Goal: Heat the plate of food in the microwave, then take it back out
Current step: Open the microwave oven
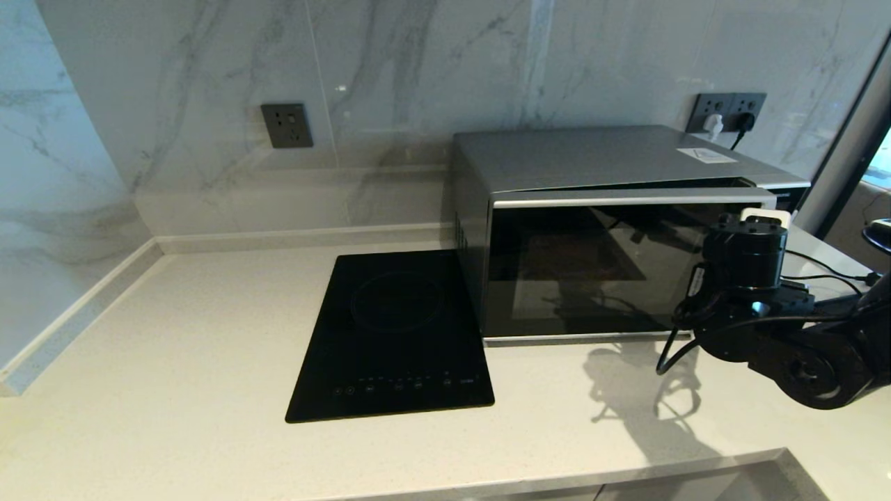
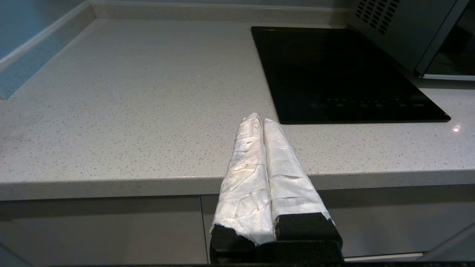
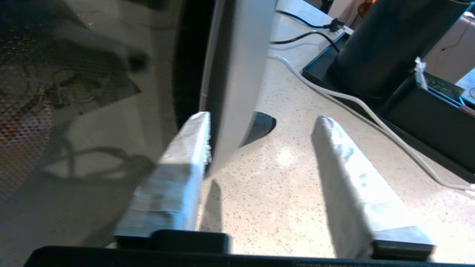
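Head view: one boxy silver microwave (image 1: 612,229) with a dark glass door stands right of centre on the pale speckled worktop (image 1: 174,334), its door ajar at the right edge. One flat black induction hob (image 1: 397,337) lies just beside it at centre. Two dark wall socket plates show, one upper left (image 1: 286,125), one upper right (image 1: 729,111). The right pincer (image 1: 762,216) sits at the door's right edge, middle right of frame.

Left wrist view: the left pincer (image 2: 259,120), two white-wrapped fingers clenched together on nothing, hangs at bottom centre over the worktop's front edge.

Right wrist view: the right pincer (image 3: 261,118) is spread, its two fingers straddling the door's curved silver handle (image 3: 237,74). The plate of food shows in no view.
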You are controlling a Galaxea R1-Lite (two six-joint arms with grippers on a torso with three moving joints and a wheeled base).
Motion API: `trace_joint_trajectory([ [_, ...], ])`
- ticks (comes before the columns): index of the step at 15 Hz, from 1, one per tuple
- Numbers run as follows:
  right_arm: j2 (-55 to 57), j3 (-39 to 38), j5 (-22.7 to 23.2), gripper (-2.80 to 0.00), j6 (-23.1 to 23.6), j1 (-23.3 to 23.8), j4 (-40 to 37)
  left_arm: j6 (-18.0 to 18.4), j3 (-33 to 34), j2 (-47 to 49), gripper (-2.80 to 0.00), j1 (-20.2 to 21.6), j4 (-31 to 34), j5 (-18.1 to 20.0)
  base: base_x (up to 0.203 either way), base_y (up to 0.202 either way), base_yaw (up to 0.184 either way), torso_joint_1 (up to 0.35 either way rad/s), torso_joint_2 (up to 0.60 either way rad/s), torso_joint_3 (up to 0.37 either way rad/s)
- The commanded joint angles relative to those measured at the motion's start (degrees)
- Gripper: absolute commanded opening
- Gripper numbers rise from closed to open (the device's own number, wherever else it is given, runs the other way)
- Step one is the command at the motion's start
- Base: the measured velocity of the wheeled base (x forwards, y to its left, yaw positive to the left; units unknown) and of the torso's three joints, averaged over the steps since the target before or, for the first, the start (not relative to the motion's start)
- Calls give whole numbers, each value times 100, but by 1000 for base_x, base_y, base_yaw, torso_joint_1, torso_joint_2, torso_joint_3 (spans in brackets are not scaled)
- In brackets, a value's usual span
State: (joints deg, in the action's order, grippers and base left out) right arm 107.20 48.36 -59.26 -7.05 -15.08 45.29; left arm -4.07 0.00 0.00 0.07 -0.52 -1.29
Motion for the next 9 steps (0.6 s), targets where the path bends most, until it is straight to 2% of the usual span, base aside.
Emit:
trace_joint_trajectory([
  [1,-339,-216,-38,0,-74,-256,20,-6,0,9,-280,1,0,-3,0,0,0,0,0,0],
  [5,-1217,-586,-23,0,-71,-755,-49,-6,0,9,-280,1,0,-3,0,0,0,0,0,0],
  [7,-1841,-606,11,0,-4,-850,-396,-6,0,9,-280,1,0,-3,0,0,0,0,0,0],
  [9,-2649,-514,298,0,240,-875,-975,-6,0,9,-280,1,0,-3,0,0,0,0,0,0],
])
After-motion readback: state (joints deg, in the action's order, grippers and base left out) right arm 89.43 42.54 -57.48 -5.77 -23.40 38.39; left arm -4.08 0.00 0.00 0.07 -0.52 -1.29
